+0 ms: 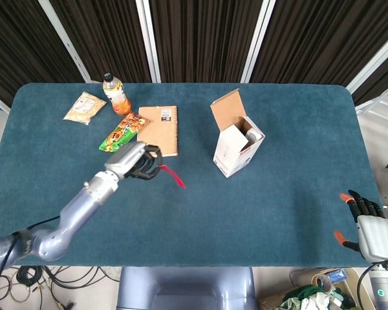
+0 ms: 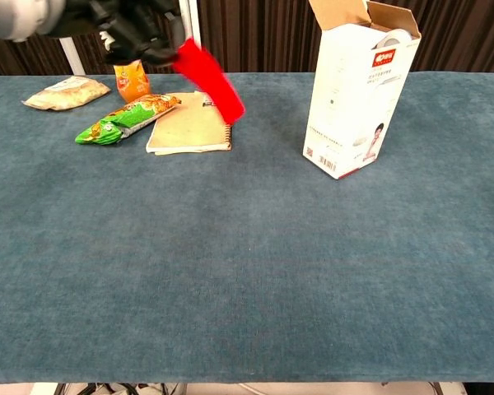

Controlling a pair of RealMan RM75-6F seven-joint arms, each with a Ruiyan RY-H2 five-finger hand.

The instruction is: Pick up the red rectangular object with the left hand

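Note:
My left hand (image 1: 138, 162) (image 2: 140, 31) grips one end of the red rectangular object (image 1: 172, 177) (image 2: 210, 79) and holds it well above the blue table. The object is thin and flat and slants down to the right from the fingers. In the chest view it hangs in front of the notebook (image 2: 191, 123). My right hand (image 1: 368, 227) shows only in the head view, off the table's near right corner, fingers spread and holding nothing.
A tan spiral notebook (image 1: 158, 131), a green snack bag (image 1: 123, 132) (image 2: 123, 117), an orange drink bottle (image 1: 116, 94) and a beige packet (image 1: 85, 107) (image 2: 66, 91) lie at the back left. An open white carton (image 1: 237, 141) (image 2: 358, 90) stands right of centre.

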